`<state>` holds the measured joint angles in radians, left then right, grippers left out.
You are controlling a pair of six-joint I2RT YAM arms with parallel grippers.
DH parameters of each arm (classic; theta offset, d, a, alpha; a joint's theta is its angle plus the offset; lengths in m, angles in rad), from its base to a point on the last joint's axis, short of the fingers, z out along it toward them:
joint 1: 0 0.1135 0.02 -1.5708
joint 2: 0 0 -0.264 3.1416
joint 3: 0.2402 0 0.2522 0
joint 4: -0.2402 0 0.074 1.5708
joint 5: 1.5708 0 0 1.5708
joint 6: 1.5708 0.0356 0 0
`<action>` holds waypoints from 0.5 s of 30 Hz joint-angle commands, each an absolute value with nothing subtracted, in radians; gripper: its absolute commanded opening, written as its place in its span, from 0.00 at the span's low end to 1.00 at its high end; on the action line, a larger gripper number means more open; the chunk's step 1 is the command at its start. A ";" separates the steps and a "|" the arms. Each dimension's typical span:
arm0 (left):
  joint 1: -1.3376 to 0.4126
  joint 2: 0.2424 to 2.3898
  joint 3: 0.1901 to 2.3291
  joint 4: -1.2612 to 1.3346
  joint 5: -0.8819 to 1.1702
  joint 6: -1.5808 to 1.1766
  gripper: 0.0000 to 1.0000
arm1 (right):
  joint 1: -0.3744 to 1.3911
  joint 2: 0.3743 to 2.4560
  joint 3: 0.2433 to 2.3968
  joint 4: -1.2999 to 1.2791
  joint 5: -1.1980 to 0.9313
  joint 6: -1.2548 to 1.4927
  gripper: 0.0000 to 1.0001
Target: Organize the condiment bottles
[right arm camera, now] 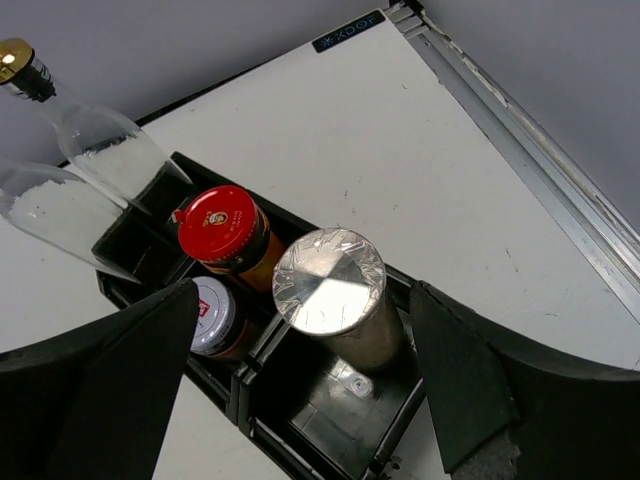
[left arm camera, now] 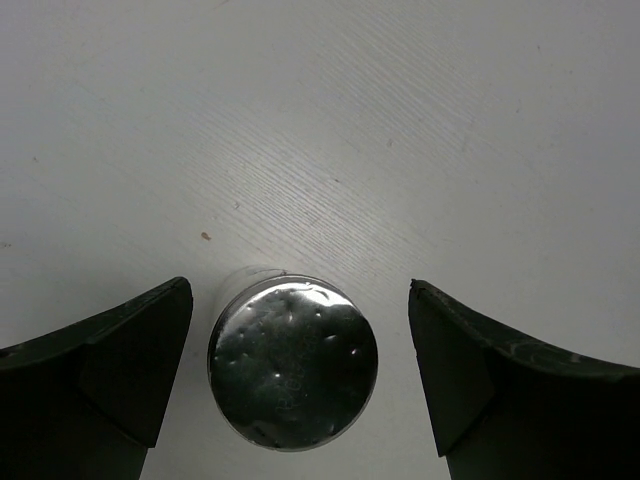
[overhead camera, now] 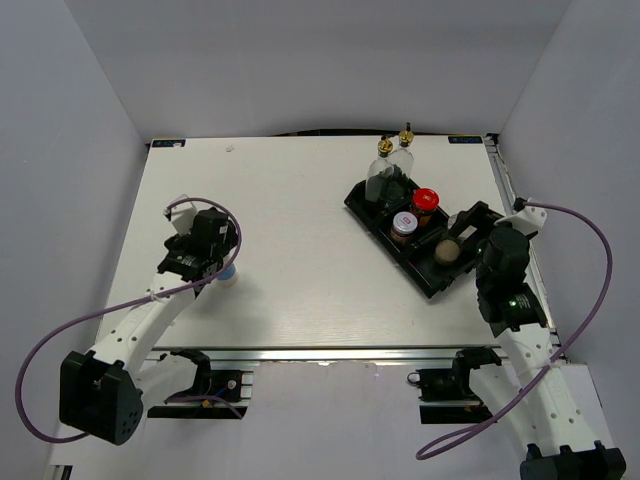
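1. Position: the blue-labelled shaker (overhead camera: 229, 276) stands upright on the bare bench (overhead camera: 300, 290), well apart from the black compartmented tray (overhead camera: 372, 205), on the left arm's side of it. Five containers are in the tray. Two clear glass bottles (overhead camera: 383, 170) are at its far end, then the red-lidded jar (overhead camera: 425, 198) and a pale-lidded jar (overhead camera: 404, 222). A silver-lidded shaker (overhead camera: 447, 248) is towards its near end.
2. Hands: the left hand (left arm camera: 298, 300) is released and straddles the lone shaker's lid, with a gap on each side. The right hand (right arm camera: 303, 288) is likewise released, above the shaker in the tray. No contact is seen.
3. Handling: the lone shaker is judged light and rigid, with a smooth lid and wall that may slip. Being narrow and upright, it could be tipped by an off-centre closure. A grip across the body just below the lid is advised.
4. Views: the left wrist view shows only the dimpled lid and the side gaps. The label is shown only from above, where the arm hides the lid. The right wrist view shows an unoccupied stretch of tray floor just beside the silver-lidded shaker.
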<state>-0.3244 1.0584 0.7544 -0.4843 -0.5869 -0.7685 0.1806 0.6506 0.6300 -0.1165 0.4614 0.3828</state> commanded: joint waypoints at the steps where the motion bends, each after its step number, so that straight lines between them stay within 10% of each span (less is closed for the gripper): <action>1: -0.347 1.046 0.756 -0.537 -0.667 -0.788 0.95 | 0.178 0.624 0.635 -0.101 0.503 0.400 0.89; 15: -0.480 1.164 0.839 -0.633 -0.779 -0.798 0.78 | 0.178 0.597 0.606 -0.109 0.578 0.411 0.89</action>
<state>-0.4660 1.1599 0.8005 -0.6033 -0.7406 -0.7834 0.1806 0.6121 0.6079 -0.1257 0.5304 0.3969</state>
